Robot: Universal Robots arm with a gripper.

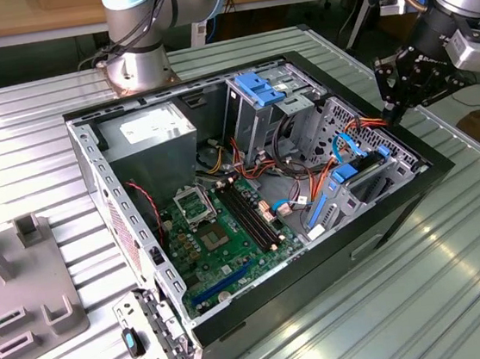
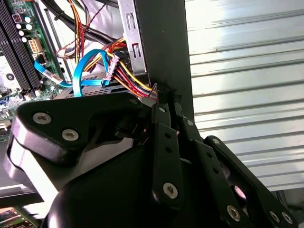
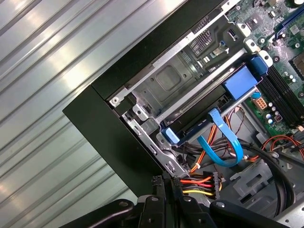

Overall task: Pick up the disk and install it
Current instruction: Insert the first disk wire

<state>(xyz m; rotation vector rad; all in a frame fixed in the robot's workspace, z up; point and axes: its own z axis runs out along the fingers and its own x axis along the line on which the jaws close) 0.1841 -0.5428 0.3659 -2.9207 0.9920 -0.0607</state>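
At the far corner of the open computer case (image 1: 263,307), on the exterior view's right, the gripper (image 1: 394,108) hangs just above the case rim, at about two o'clock from the motherboard (image 1: 229,233). Its two black fingers (image 2: 164,137) are nearly closed, and held between them, in both wrist views, is a bundle of red, yellow and orange power wires (image 3: 197,183) with a small connector. Just beside these wires, a thin blue cable (image 3: 223,142) makes a loop. At about seven o'clock from the gripper in the exterior view, the disk (image 1: 354,177) sits in the lower drive cage (image 3: 166,85) inside the case, grey metal with its bright blue carrier, tilted slightly; the first wrist view shows its blue frame (image 3: 240,83) lying across the cage opening. At about ten o'clock from the gripper there is a second metal cage with a blue latch (image 1: 257,86) on top. Farther out, the grey power supply (image 1: 153,142) fills the far corner of the case on the exterior view's left, and the whole case lies on a ribbed metal table (image 1: 427,297).
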